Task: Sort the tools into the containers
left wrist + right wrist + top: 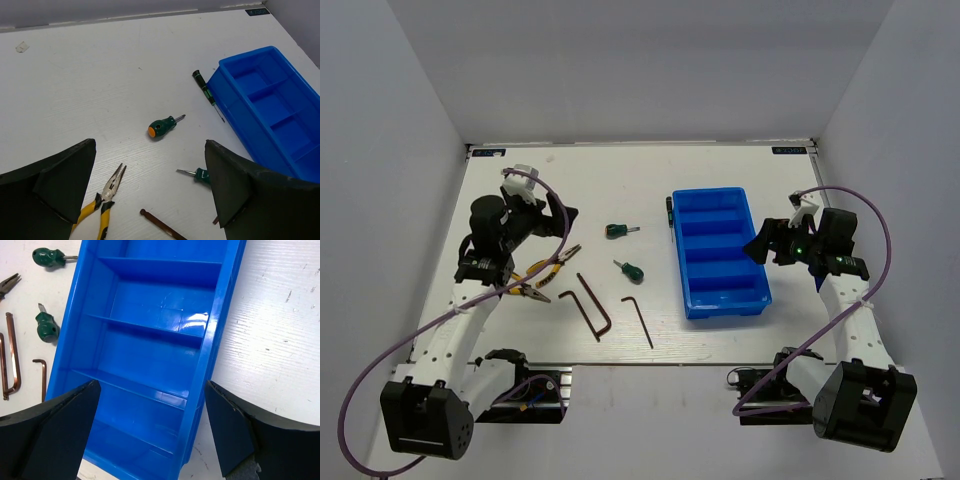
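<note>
The tools all lie on the white table (620, 170), left of the blue tray (678, 250). I see one green screwdriver (620, 230), the second screwdriver (630, 269) closer to me, the pliers (545, 278) and three hex keys (592, 305). My left gripper (150, 200) hangs near the pliers with its fingers apart and holds nothing. My right gripper (150, 440) is at the tray's right side, also spread and holding nothing.
</note>
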Robot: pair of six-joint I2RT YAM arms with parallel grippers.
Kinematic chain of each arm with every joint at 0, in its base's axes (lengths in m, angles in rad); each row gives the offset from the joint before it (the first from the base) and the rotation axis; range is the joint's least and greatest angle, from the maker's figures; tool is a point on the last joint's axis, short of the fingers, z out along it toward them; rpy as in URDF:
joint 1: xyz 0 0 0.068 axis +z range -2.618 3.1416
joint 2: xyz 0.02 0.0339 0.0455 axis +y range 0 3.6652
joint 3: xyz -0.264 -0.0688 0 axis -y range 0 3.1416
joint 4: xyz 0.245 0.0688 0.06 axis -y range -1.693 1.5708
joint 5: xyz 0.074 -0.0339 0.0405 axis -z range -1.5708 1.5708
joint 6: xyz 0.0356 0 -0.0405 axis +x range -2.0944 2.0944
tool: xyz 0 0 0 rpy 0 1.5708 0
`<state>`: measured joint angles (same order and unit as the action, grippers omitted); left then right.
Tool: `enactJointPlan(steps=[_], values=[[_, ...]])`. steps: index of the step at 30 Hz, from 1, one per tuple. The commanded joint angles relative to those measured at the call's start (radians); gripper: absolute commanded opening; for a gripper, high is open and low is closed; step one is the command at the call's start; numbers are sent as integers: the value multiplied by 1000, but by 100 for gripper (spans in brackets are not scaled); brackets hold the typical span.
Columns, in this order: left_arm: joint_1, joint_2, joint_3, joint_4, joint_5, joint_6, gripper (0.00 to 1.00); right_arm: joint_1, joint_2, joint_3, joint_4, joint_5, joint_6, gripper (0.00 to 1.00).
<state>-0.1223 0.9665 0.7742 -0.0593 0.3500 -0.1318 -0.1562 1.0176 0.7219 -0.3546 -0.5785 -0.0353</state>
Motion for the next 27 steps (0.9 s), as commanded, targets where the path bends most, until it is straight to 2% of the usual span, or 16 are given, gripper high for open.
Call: enactJointPlan(steps=[1, 6, 7, 8, 9, 10, 11, 12, 14, 15, 16, 17, 19, 20, 24, 27], values=[[0, 8, 0, 3, 30, -25, 100, -3, -17, 7, 28, -17, -21, 90], [0, 29, 0, 22, 90, -34, 100, -6, -20, 4, -9, -73, -55, 90], [0, 43, 0, 59, 139, -45, 93, -8, -19, -9, -12, -140, -116, 90], [0, 43, -10, 81, 139, -45, 93, -8, -19, -7, -12, -141, -139, 90], [0, 57, -10, 104, 189, -63, 63, -8, -14, -7, -35, -150, -150, 84], [-13, 111, 16, 104, 205, -63, 48, -8, -10, -6, -32, -155, -149, 63], [-13, 151, 43, 93, 284, -75, 15, -8, -5, -1, -49, -178, -152, 34], [-22, 200, 116, 76, 308, -89, 3, -9, -1, 8, -63, -176, -155, 0], [-49, 346, 216, -46, 278, -91, 0, -8, -1, 25, -67, -153, -149, 0], [-68, 388, 261, -81, 226, -91, 0, -8, -5, 28, -73, -146, -150, 22], [-114, 426, 355, -121, 168, -77, 0, -6, -8, 31, -75, -130, -152, 87], [-141, 467, 409, -161, 114, -59, 7, -5, -10, 30, -73, -123, -150, 91], [-200, 615, 595, -287, -8, -49, 38, 0, -11, 36, -75, -106, -144, 91], [-262, 677, 670, -342, -49, -49, 39, -3, -7, 39, -84, -104, -146, 91], [-370, 1007, 1122, -598, -331, -104, 53, -3, 18, 57, -92, -77, -149, 91], [-401, 1222, 1374, -712, -355, -124, 55, -6, 29, 66, -113, -64, -158, 91]])
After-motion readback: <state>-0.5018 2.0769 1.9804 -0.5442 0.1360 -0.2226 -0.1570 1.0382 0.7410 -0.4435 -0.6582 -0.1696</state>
